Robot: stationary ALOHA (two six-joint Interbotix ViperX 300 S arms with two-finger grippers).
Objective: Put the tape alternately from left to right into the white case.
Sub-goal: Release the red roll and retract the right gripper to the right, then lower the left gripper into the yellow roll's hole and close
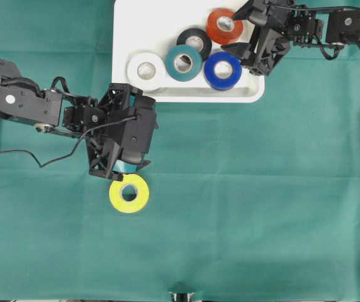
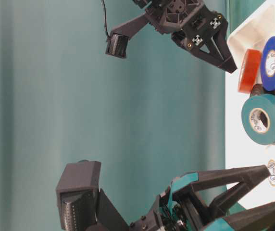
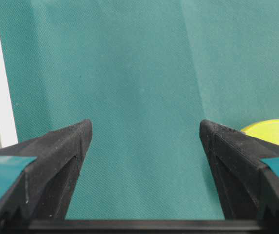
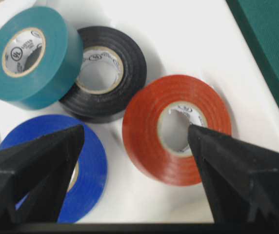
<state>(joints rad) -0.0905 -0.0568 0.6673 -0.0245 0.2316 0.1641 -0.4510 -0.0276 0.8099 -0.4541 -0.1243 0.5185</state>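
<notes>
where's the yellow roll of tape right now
In the overhead view the yellow roll lies flat on the green cloth, left of centre, just below the left gripper and outside the white case.

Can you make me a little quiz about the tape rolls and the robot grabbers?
1. Which roll is not in the white case?
2. True or false: the teal roll leans on the black roll.
3. How many rolls are in the case?

Key:
1. The yellow roll, on the cloth by the open left gripper.
2. True.
3. Five, counting the white, blue and red rolls.
</notes>
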